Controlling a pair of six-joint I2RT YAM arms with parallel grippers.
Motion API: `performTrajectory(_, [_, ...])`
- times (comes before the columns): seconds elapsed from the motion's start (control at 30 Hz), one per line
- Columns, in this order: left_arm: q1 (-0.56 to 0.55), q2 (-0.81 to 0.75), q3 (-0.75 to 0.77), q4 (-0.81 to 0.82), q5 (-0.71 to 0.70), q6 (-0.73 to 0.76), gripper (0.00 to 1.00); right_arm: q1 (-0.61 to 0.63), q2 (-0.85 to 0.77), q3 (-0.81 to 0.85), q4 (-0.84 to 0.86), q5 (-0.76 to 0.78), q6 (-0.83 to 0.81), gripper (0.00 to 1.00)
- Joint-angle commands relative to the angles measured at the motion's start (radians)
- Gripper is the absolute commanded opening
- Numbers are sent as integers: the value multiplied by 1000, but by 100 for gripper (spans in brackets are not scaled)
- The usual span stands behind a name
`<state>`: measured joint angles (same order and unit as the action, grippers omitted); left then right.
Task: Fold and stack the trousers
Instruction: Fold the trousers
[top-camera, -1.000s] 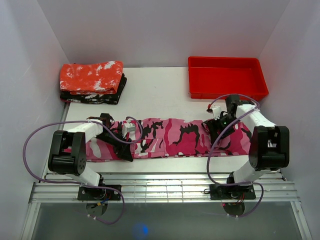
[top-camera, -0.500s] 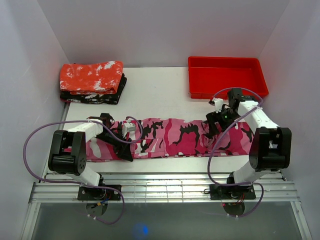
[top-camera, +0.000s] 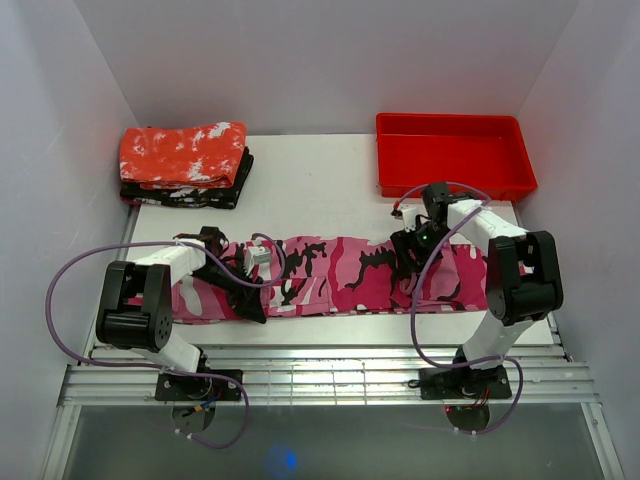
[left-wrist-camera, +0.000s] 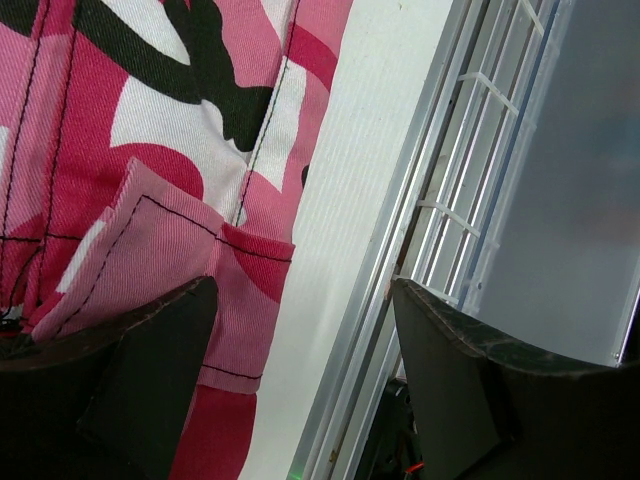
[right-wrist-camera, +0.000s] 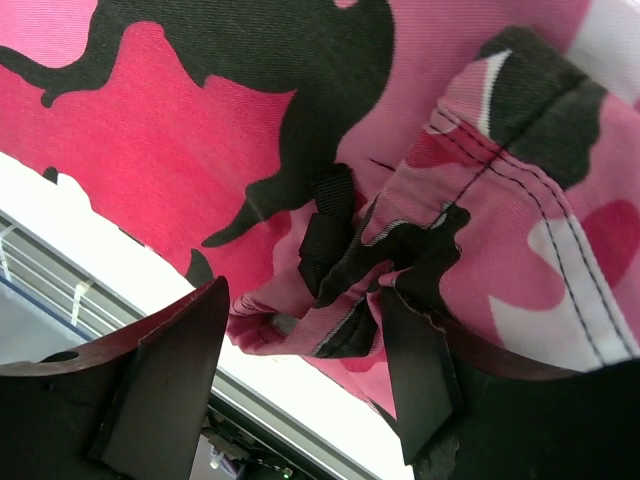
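The trousers (top-camera: 340, 275) lie stretched out in one long narrow strip along the near edge of the counter (top-camera: 330, 190), running from the left arm to the right one. Judging by the narrow band, the legs are probably already laid one over the other. The folds across the length are not yet made, and nothing of them is stacked.

The right pincer (right-wrist-camera: 305, 300) sits low over the strip toward its right end. It is closing on a bunched lump of seamed cloth with a black loop, and that lump fills the gap between its fingers. The left pincer (left-wrist-camera: 300, 300) stands apart with nothing in it. One finger (left-wrist-camera: 150, 370) is beside a turned-up corner of hem, the other (left-wrist-camera: 450, 380) short of the counter's edge.

A folded red cloth (top-camera: 185, 155) rests on something dark at the far left, and a red tray (top-camera: 455, 180) stands far right.

From above, the left arm covers the strip's left end, so how that end lies is hard to tell. How deep the right pincer reaches into the cloth cannot be made out
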<state>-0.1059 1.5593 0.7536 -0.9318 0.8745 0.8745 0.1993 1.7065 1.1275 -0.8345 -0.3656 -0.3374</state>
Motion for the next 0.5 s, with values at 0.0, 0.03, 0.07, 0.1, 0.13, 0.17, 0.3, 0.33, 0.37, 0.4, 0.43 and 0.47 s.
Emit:
performTrajectory(0.0, [17,68,-80,146,-447,55,88,35,-1,17,21,33,38,67])
performTrajectory(0.03, [15,68,-80,148,-447,57,88,43,1,23,17,46,40,67])
performTrajectory(0.07, [15,68,-83,148,-447,57,88,51,8,25,15,80,40,67])
performTrajectory(0.1, [15,68,-82,149,-447,55,88,66,15,25,17,97,41,64])
performTrajectory(0.13, [15,70,-82,151,-445,55,88,72,19,22,18,109,40,63])
performTrajectory(0.17, [15,71,-83,151,-443,54,88,77,28,18,26,131,44,63])
performTrajectory(0.3, [15,68,-85,152,-445,55,88,112,54,5,51,178,51,61])
performTrajectory(0.33, [15,67,-86,157,-447,55,88,114,61,0,57,191,51,61])
performTrajectory(0.37, [15,67,-88,157,-448,58,88,114,73,-6,63,207,51,61])
performTrajectory(0.4, [17,65,-89,159,-450,57,88,115,77,-8,70,218,51,58])
performTrajectory(0.43, [17,65,-89,159,-451,60,88,115,81,-11,74,226,49,54])
performTrajectory(0.47, [15,64,-91,159,-453,60,88,114,78,-15,80,247,46,51])
